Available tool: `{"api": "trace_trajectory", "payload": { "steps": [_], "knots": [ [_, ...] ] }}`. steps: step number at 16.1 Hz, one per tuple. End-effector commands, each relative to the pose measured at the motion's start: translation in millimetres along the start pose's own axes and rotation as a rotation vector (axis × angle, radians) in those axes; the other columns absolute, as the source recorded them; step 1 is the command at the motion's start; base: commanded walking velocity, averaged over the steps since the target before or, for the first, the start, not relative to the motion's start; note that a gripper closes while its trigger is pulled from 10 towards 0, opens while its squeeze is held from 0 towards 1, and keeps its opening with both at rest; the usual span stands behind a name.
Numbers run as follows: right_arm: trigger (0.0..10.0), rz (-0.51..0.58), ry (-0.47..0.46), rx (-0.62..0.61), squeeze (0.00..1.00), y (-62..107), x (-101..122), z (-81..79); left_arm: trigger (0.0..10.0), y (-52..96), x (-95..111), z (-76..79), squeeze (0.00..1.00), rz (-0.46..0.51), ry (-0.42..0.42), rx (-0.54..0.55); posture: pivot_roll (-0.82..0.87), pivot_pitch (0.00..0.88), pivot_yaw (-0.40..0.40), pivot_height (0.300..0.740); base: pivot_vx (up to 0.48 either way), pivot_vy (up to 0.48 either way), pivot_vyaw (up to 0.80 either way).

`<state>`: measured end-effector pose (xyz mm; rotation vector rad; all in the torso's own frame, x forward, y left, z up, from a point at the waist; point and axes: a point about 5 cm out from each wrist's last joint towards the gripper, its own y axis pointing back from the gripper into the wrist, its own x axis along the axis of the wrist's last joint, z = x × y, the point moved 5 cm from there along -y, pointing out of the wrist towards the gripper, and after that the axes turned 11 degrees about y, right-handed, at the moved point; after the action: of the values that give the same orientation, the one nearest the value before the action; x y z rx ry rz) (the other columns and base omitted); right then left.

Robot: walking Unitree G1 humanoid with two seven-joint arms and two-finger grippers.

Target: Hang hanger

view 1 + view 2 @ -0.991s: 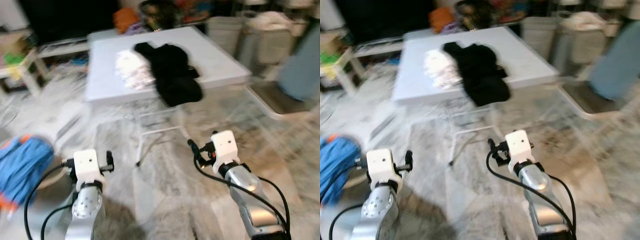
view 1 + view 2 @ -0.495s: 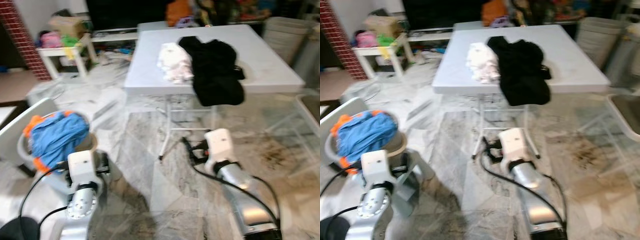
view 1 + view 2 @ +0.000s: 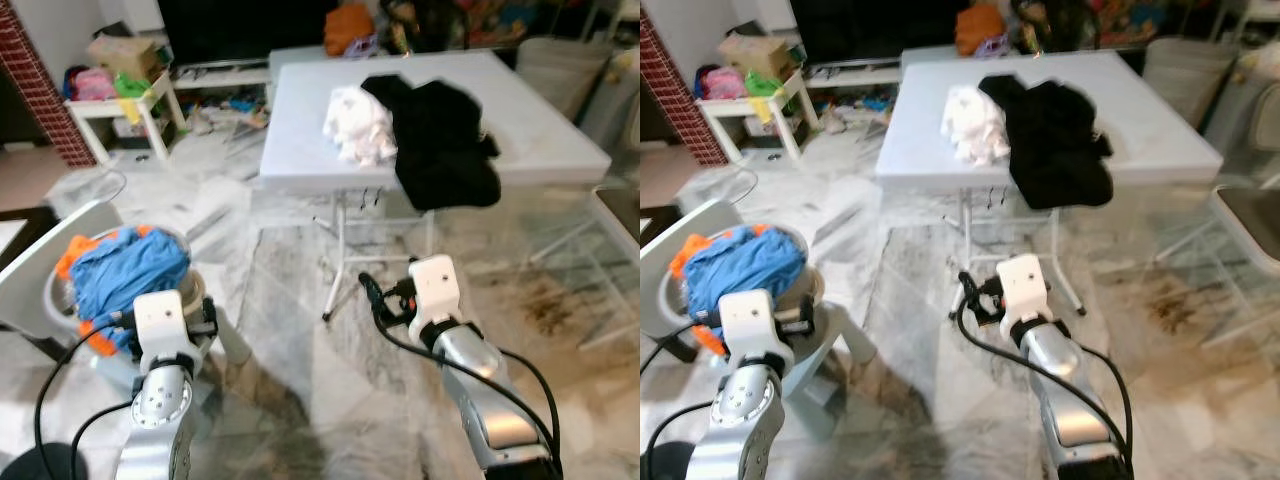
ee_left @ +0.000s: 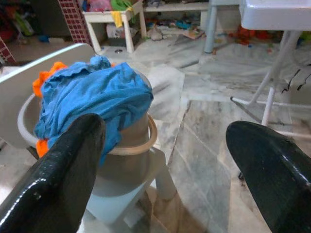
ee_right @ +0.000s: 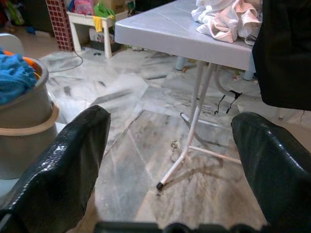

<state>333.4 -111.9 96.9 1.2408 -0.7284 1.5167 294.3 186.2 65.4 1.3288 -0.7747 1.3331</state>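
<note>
1. Since a second ago the whole picture has swung: the camera has turned, so the table (image 3: 540, 130) now sits further toward the upper right, and a brick pillar (image 3: 35, 85) and a chair (image 3: 50, 275) have come into view on the left. The blur of that earlier moment has cleared.
2. The table is white, on thin folding legs, on a marble floor (image 3: 300, 380). A black garment (image 3: 440, 140) lies across its near-middle and droops over the near edge. A white and pink cloth (image 3: 360, 125) is bunched against the garment's left side, touching it.
3. A grey bucket (image 4: 131, 141) stands on the chair at the left, heaped with blue cloth (image 3: 125, 270) that shows orange at its rim.
4. Left gripper (image 4: 170, 170): fingers spread wide, nothing between them. It points at the bucket and the floor beyond, touching neither.
5. Right gripper (image 5: 170, 160): fingers likewise spread wide and bare, aimed at the table's legs and near edge from low down, well short of them.
6. Both arms are held out low over the floor, the left one near the bucket, the right one before the table.
7. I can't make out a hanger; thin dark wire shapes hang under the table's near edge, too small to tell.
8. No readable writing or brand shows.
</note>
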Motion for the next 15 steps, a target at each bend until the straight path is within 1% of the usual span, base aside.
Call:
{"api": "trace_trajectory", "payload": {
  "steps": [1, 8, 10, 12, 15],
  "knots": [
    [10.0, 0.003, 0.001, -0.007, 0.00, 0.0, 2, 2.0, 10.0, 1.3, -1, -0.1, 0.00, -0.004, -0.012, 0.002, -0.06, 0.008, 0.056, 0.740, 0.000, 0.480, 0.00],
    [10.0, 0.003, 0.003, -0.003, 0.00, 0.2, 2, 1.8, 10.0, 0.1, 0, 0.9, 0.00, 0.001, -0.014, 0.004, -0.06, 0.011, 0.055, 0.740, 0.000, 0.463, 0.00],
    [10.0, 0.005, 0.005, 0.000, 0.00, -0.3, 2, 1.6, 10.0, 0.8, 5, 4.2, 0.00, 0.033, -0.014, -0.023, -0.06, 0.011, 0.055, 0.740, 0.000, 0.000, 0.00],
    [10.0, 0.007, 0.010, 0.005, 0.00, -0.5, 3, 1.1, 10.0, 3.2, 9, 10.2, 0.00, 0.043, 0.011, -0.089, -0.06, 0.011, 0.055, 0.740, 0.000, 0.000, 0.00],
    [10.0, 0.018, 0.011, 0.015, 0.00, -0.3, 5, -0.3, 10.0, 5.6, 12, 15.4, 0.00, 0.048, 0.064, -0.153, -0.06, 0.021, 0.052, 0.740, 0.000, 0.000, 0.00]
  ]
}}
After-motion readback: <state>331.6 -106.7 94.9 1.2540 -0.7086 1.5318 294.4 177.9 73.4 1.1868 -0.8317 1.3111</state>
